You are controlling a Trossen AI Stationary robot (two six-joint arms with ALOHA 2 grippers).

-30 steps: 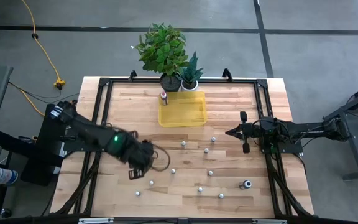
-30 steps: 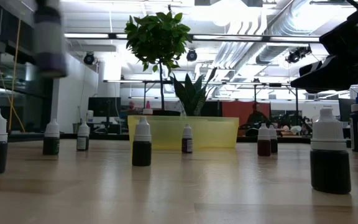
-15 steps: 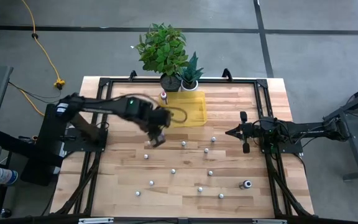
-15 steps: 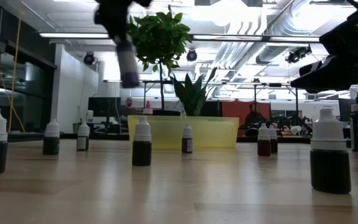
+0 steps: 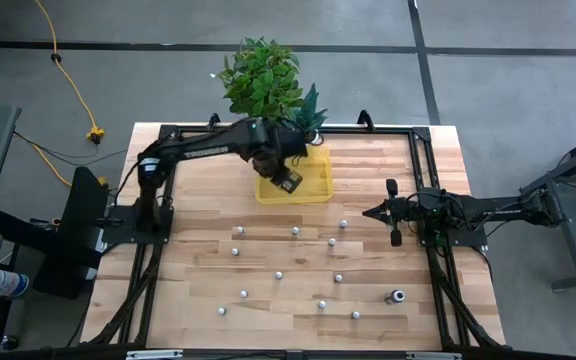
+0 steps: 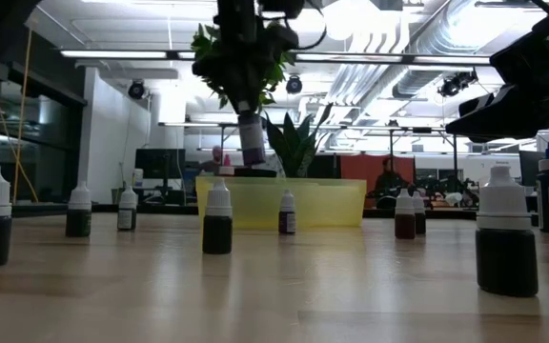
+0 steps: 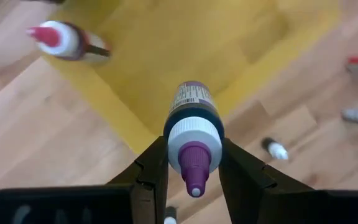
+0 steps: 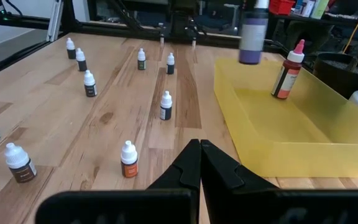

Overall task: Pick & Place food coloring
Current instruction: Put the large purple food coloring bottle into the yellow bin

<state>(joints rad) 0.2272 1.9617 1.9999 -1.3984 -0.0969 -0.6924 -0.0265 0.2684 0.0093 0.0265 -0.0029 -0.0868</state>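
Seen from above, the left gripper (image 5: 286, 180) hangs over the yellow tray (image 5: 313, 190) near the table's (image 5: 198, 220) twelve o'clock edge, its fingers (image 7: 154, 171) pinching a purple bottle (image 7: 193, 121) of food coloring by the body, just below the white collar and purple tip. From table height the purple bottle hangs upright in the air above the tray's rim, clear of it. A red-tipped bottle (image 5: 263, 155) stands inside the tray at its ten o'clock corner. Two potted plants (image 5: 268, 85) stand just beyond the tray at the twelve o'clock edge.

The right gripper (image 5: 370, 212) waits at the table's three o'clock side, fingers pressed together and holding nothing.

About a dozen small white-capped bottles (image 5: 278, 274) stand scattered over the half of the table toward six o'clock, well apart from one another. One larger dark bottle (image 5: 397, 296) stands toward five o'clock. In the right wrist view the small bottles stand upright, with dark or orange contents visible under their caps.
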